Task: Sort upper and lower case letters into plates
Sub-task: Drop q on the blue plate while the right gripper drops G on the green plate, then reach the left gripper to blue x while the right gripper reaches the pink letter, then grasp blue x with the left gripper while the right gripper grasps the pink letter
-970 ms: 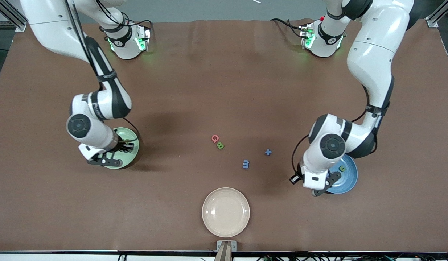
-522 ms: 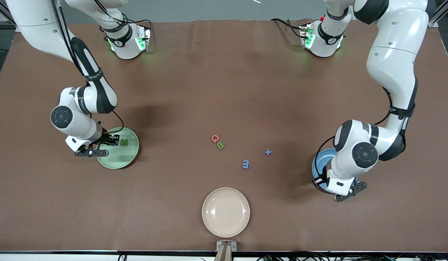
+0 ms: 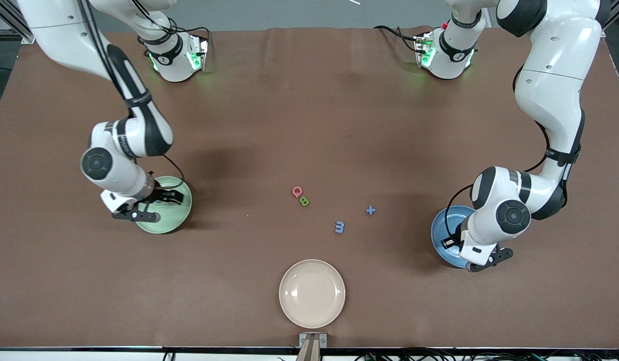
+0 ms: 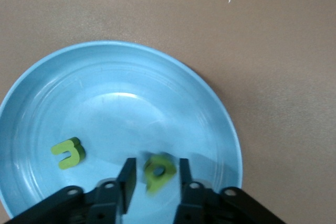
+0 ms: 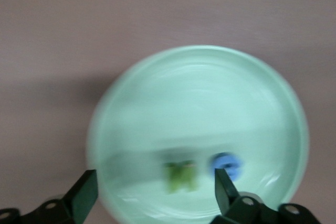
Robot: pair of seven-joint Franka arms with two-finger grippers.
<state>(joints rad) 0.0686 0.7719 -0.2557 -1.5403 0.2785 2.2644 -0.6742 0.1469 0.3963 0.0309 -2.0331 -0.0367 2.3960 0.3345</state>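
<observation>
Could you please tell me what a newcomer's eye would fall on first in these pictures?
Probably the two white arms, each bent low over a plate: the right gripper, fingers wide open, over the pale green plate holding a green letter and a blue letter, and the left gripper over the blue plate with two green letters. Next, four small letters lie loose mid-table, with a bare cream plate nearest the camera.

two letters in one plate | seemingly two in another plate | four between
</observation>
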